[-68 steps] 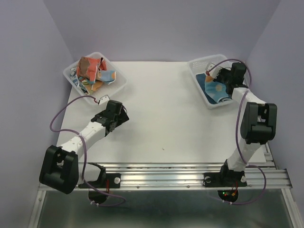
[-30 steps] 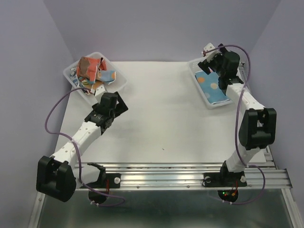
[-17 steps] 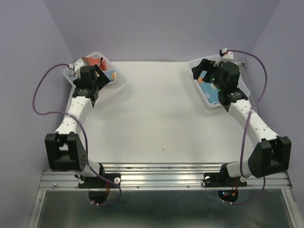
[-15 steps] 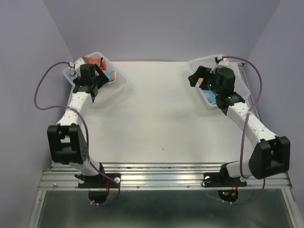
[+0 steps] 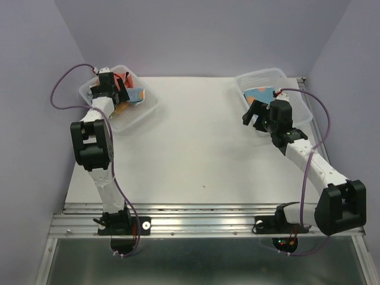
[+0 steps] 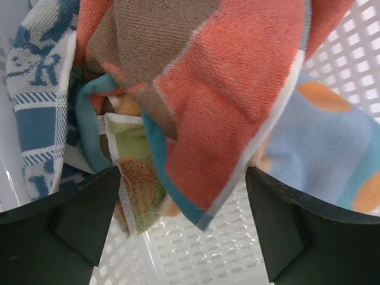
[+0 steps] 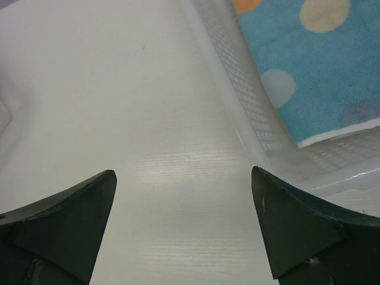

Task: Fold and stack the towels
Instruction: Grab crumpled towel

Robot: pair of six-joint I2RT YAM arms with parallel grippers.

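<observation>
Just ahead of left gripper [image 6: 182,178], towels [image 6: 225,101]

- Top view: bright, even overhead light; white counter [image 5: 202,136] near blown out, arm shadows faint.
- Left wrist: towels [image 6: 208,89] sharp; left claw [image 6: 183,178] dark, soft-edged.
- Right wrist: pale glare streaks on counter, basket [image 7: 240,110] rim glints.

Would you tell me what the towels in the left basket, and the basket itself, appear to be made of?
The towels look like cotton terry cloth: matte and fuzzy, with a visible looped pile and stitched hems, though the fibre itself is a guess. The basket looks like translucent white moulded plastic, smooth and faintly glossy, its wall pierced by a regular grid of small slots.
</observation>
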